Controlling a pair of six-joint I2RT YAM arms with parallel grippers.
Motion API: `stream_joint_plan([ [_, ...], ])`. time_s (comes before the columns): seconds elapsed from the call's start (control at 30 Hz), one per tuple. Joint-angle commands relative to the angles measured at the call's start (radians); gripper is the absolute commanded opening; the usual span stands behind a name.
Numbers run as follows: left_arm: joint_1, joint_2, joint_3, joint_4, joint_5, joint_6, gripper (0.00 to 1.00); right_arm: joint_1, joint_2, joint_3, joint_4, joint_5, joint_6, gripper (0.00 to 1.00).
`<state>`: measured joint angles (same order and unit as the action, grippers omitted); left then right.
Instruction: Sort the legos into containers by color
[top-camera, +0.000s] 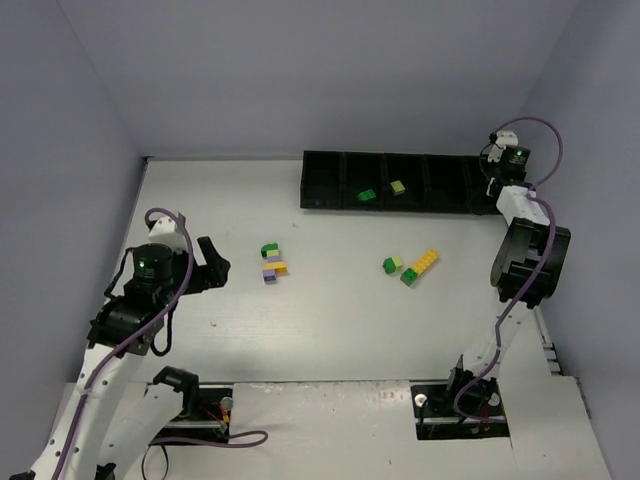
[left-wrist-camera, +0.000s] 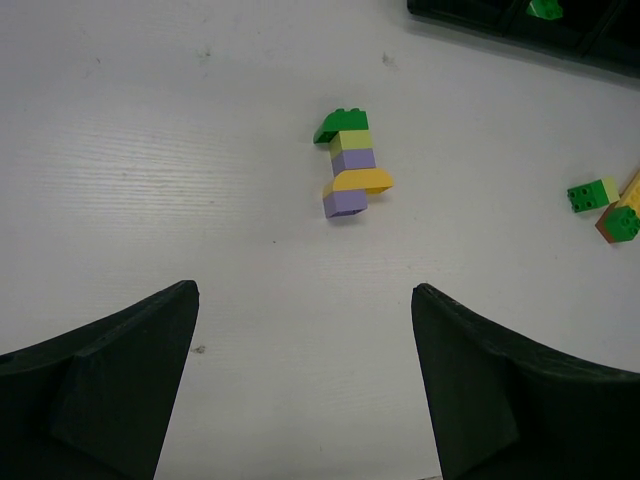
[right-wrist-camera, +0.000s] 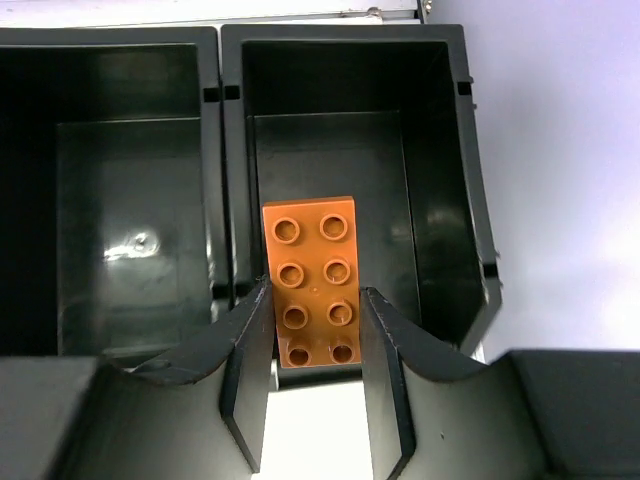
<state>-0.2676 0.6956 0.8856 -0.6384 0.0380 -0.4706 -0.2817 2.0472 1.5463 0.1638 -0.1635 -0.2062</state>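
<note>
Right tool (right-wrist-camera: 316, 298) is clamped on the orange-brown brick (right-wrist-camera: 310, 250), holding it over the tray's (top-camera: 325, 204) rightmost compartment (right-wrist-camera: 440, 180), which looks bare. Left tool (left-wrist-camera: 305, 295) gapes wide, holding nothing, near the mixed stack (top-camera: 271, 263). Early going, I judge: a green brick (top-camera: 367, 195) lies in the second compartment from the left, a lime brick (top-camera: 397, 187) in the third; the stack and a loose cluster (top-camera: 410, 267) wait on the surface (top-camera: 330, 320)

- L arm (top-camera: 120, 330): near left, elbow bent, wrist aimed right & slightly far.
- L gripper (left-wrist-camera: 305, 300): jaws spread wide, tilted down, off the surface.
- R arm (top-camera: 525, 255): stretched up to far right, wrist tipped down.
- R gripper (right-wrist-camera: 315, 310): jaws narrow, fingers pressed on both long sides of brick (right-wrist-camera: 310, 265).
</note>
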Motion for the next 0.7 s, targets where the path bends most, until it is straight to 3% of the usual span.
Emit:
stream_joint_plan([
  [0.0,-0.004,0.047,0.007,0.092,0.007,0.027,0.81,-0.005,0.014,0.089,0.092,0.030,0.013,0.20],
  [0.17,-0.004,0.087,0.010,0.112,-0.001,0.027,0.81,-0.005,0.053,0.139,0.092,0.016,0.021,0.44],
  [0.3,-0.005,0.110,0.019,0.120,0.002,0.027,0.81,-0.005,0.047,0.144,0.092,0.018,0.028,0.56],
  [0.53,-0.005,0.104,0.021,0.120,0.010,0.046,0.81,0.012,-0.068,0.060,0.082,-0.031,0.065,0.58],
  [0.67,-0.004,0.088,0.013,0.125,0.026,0.043,0.81,0.059,-0.232,-0.072,0.080,-0.045,0.117,0.57],
])
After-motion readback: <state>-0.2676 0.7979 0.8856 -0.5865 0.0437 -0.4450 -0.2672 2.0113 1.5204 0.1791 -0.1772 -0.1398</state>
